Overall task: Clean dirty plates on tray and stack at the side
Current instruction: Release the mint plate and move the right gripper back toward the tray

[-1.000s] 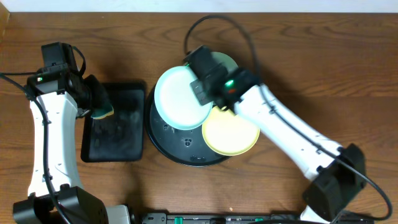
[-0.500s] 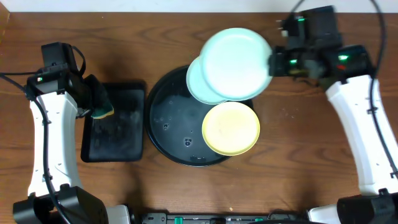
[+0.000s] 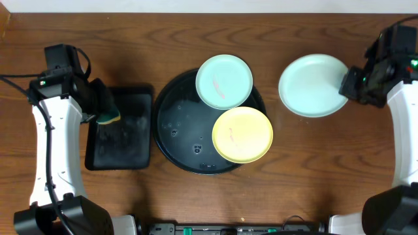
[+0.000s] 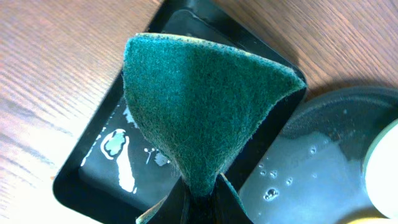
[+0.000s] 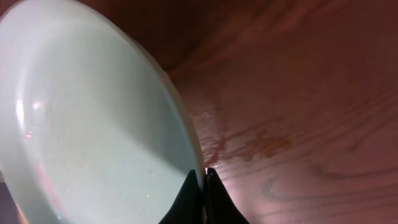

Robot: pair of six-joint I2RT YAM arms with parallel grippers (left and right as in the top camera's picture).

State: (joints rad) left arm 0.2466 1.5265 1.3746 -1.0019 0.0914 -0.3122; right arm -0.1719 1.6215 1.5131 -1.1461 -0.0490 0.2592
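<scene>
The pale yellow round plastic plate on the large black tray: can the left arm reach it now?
Probably yes. The left claw, shut on the green sponge, hangs beside the round black tray; nothing stands between it and the pale yellow plate.

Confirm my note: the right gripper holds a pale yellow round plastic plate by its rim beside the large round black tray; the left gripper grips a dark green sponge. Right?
Wrong colour: the overhead view shows the round plastic plate in the right gripper is pale mint; the pale yellow plate lies on the large round black tray. The rest holds.
</scene>
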